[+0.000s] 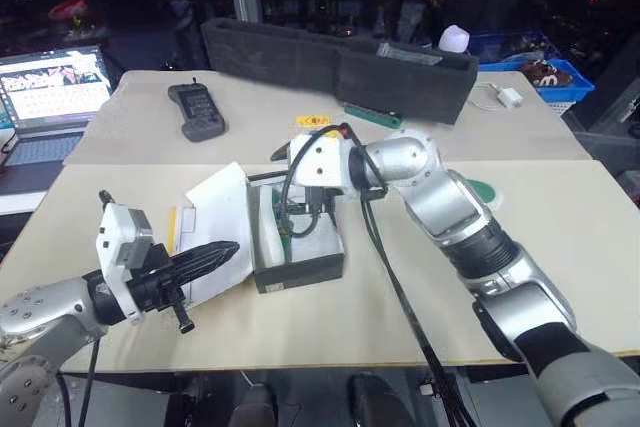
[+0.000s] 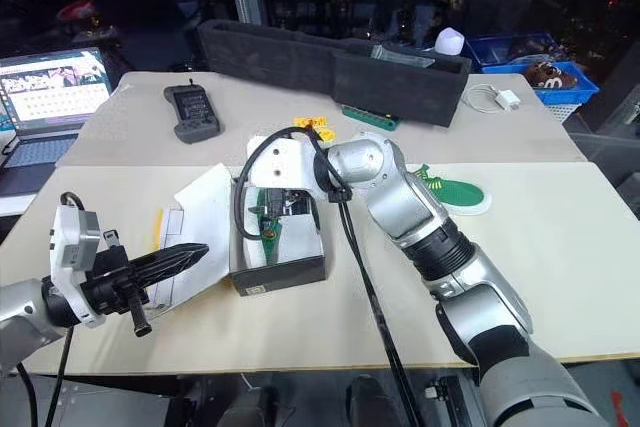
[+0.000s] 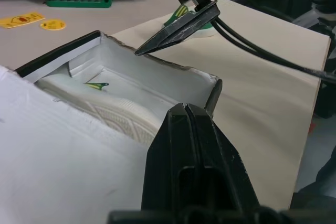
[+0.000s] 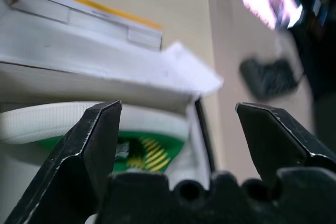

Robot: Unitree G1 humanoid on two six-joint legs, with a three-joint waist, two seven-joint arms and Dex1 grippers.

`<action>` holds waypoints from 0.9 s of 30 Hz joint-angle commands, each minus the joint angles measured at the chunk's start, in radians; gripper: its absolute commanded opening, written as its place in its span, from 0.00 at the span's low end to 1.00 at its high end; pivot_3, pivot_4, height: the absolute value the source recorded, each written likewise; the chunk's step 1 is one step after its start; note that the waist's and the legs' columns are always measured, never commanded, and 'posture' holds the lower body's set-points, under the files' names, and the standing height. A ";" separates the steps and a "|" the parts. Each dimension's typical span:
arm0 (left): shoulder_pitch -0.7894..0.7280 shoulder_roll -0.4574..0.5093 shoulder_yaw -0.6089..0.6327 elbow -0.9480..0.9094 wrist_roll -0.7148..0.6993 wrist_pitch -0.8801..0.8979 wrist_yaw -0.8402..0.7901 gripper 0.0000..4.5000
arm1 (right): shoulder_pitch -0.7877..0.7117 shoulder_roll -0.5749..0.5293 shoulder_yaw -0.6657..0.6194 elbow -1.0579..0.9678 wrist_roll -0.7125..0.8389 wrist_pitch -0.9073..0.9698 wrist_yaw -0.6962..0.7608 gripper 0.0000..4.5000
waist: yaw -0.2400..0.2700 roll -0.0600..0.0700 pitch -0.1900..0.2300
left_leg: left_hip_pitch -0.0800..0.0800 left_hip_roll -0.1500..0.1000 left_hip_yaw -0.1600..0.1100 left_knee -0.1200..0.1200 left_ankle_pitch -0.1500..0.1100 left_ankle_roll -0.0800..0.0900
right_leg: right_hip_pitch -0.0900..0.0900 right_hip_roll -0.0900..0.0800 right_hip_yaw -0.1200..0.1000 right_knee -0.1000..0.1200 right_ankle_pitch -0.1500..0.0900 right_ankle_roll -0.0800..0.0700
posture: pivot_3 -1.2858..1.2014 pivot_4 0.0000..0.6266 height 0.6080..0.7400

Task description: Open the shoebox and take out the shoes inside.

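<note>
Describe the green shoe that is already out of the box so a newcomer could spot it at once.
Start at the beige table and find the open shoebox near its middle. Past the right arm, a flat green shoe with pale stripes and a whitish sole lies on the bare tabletop, apart from the box.

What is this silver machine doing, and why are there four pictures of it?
It is a robot with two arms. Two pictures come from cameras on its head, and two from cameras on its wrists. On the table sits an open shoebox with one green shoe inside; another shoe lies on the table by the right arm. The right gripper is open, above the box, holding nothing. The left gripper is shut and empty, beside the box. Farther back are a laptop, a remote and a black foam tray.
</note>
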 commanded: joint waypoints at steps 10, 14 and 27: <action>-0.006 0.001 0.012 -0.044 -0.032 -0.004 0.028 0.00 | -0.267 0.056 0.183 0.539 -0.456 -0.943 -0.251 0.92 | 0.006 0.000 0.000 | 0.003 0.000 -0.001 0.001 0.002 -0.003 | 0.002 0.000 0.000 0.003 0.001 -0.001 | 0.52 0.24 0.81; 0.009 -0.002 0.017 -0.056 -0.039 -0.004 0.039 0.00 | -0.338 0.060 0.193 0.653 -0.566 -0.992 -0.365 0.92 | 0.004 0.000 0.000 | 0.003 0.000 0.000 0.001 0.002 -0.003 | 0.001 0.000 0.000 0.004 0.003 -0.006 | 0.52 0.24 0.81; 0.015 0.008 0.020 -0.063 -0.061 0.002 0.062 0.00 | -0.303 0.128 0.272 0.682 -0.764 -1.029 -0.541 0.92 | 0.004 0.000 0.000 | 0.004 0.000 -0.001 -0.001 0.002 -0.003 | 0.000 0.000 0.000 0.007 0.003 -0.011 | 0.52 0.24 0.81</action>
